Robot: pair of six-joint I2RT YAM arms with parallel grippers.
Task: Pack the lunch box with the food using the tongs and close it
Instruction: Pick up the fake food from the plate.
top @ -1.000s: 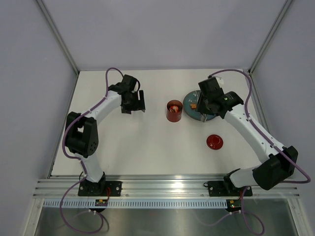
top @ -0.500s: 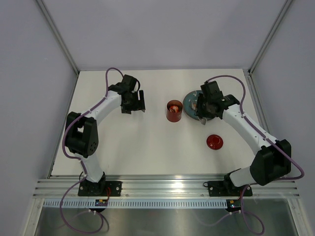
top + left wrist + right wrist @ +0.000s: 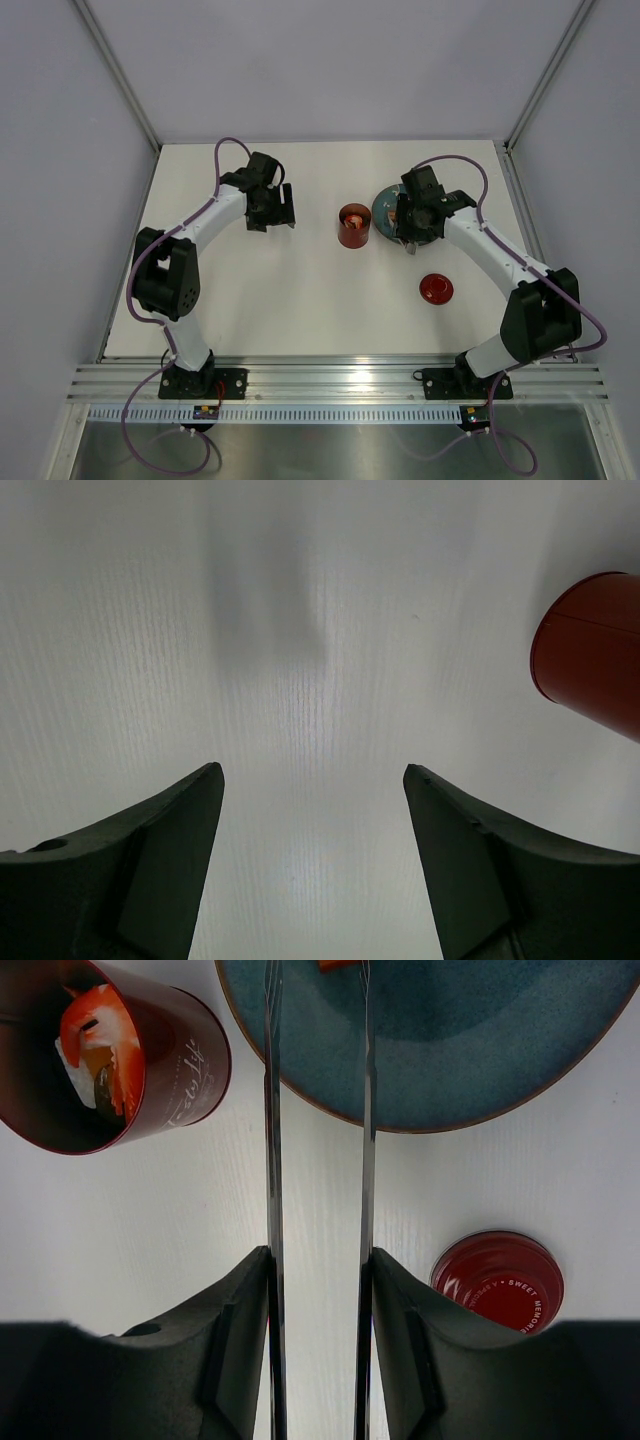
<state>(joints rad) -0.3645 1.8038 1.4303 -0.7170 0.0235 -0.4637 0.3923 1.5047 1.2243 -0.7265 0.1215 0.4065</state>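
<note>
The red lunch box (image 3: 353, 226) stands open mid-table, with orange-red food (image 3: 95, 1030) inside it. My right gripper (image 3: 408, 222) hovers over the blue-grey plate (image 3: 384, 203), shut on the tongs (image 3: 272, 1160). Its jaws press both slim silver arms, which run out over the plate (image 3: 470, 1050) toward an orange food piece (image 3: 340, 964) at the frame's top edge. The red lid (image 3: 436, 289) lies flat on the table, near the gripper (image 3: 320, 1260) in the right wrist view (image 3: 497, 1280). To the left, my left gripper (image 3: 272, 215) is open above bare table (image 3: 312, 772), with the lunch box (image 3: 590, 650) at its right.
The white table is bounded by metal frame posts and grey walls at the back and sides. Both arm bases sit on the rail at the near edge.
The right arm has lowered its gripper over the plate, with the tongs still held. The left arm has not moved.
</note>
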